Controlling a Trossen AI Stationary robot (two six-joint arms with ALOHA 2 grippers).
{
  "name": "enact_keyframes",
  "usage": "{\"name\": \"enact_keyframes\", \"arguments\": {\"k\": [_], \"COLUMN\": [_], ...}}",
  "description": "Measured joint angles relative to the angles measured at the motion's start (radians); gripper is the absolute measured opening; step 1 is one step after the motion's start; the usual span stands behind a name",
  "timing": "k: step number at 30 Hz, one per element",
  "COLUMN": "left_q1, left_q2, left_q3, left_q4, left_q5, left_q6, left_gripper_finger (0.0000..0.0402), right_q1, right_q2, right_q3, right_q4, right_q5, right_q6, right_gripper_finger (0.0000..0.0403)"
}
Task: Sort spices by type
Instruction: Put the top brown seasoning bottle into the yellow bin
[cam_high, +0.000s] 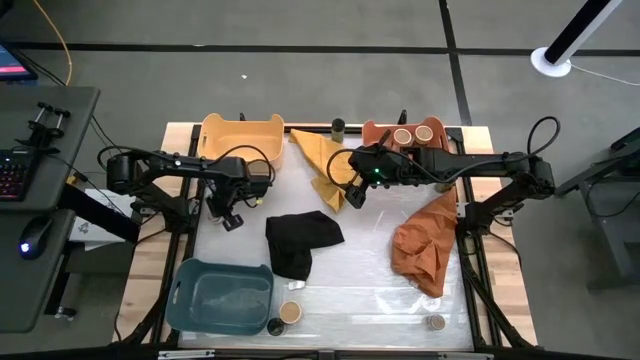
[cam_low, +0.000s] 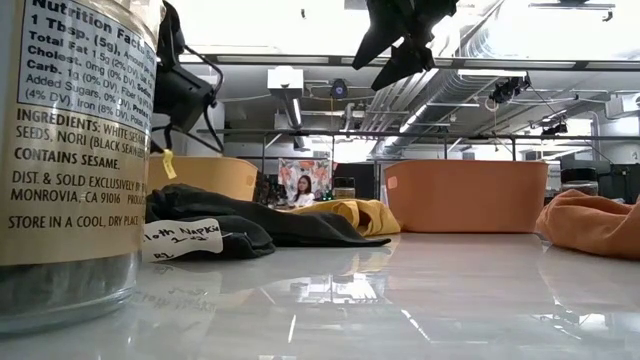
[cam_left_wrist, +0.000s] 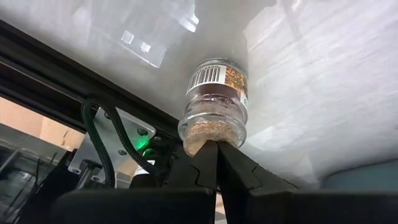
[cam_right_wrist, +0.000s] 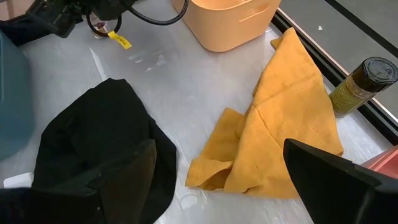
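My left gripper (cam_high: 228, 215) is near the yellow bin's (cam_high: 240, 135) near side and is shut on nothing, close to a glass spice jar (cam_left_wrist: 216, 93) with a barcode label and tan seeds inside. My right gripper (cam_high: 355, 193) hangs open above the yellow cloth (cam_right_wrist: 273, 124), touching nothing. Two tan-lidded jars (cam_high: 402, 136) (cam_high: 424, 132) stand in the salmon bin (cam_high: 375, 130). A dark-lidded jar (cam_right_wrist: 364, 84) stands at the far edge. More jars (cam_high: 290, 312) (cam_high: 275, 326) (cam_high: 434, 322) stand upright near the near edge. My left gripper (cam_left_wrist: 216, 152) has its two fingers closed together at the jar's wide glass end (cam_left_wrist: 211, 134), where the seeds lie. The fingertips themselves hide the exact spot. The jar points away along the line of the fingers, toward the table. Whether it touches the table I cannot tell.
A black cloth (cam_high: 300, 243) lies mid-table and an orange cloth (cam_high: 425, 245) to its right. The blue bin (cam_high: 195, 275) sits at the near left corner. One near-edge jar (cam_low: 70, 150) fills the left of the low view. A bare patch of table lies between the black and orange cloths.
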Motion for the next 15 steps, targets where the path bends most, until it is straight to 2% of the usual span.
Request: {"name": "enact_keyframes", "arguments": {"k": [8,15], "left_q1": [0.000,0.000], "left_q2": [0.000,0.000], "left_q3": [0.046,0.114], "left_q4": [0.042,0.193], "left_q5": [-0.010,-0.016], "left_q6": [-0.026,-0.037], "left_gripper_finger": [0.0000,0.0000], "right_q1": [0.000,0.000], "right_q2": [0.000,0.000], "right_q3": [0.000,0.000], "right_q4": [0.001,0.008], "right_q5": [0.000,0.000], "right_q6": [-0.001,0.000], "right_gripper_finger": [0.0348,0.0348]}}
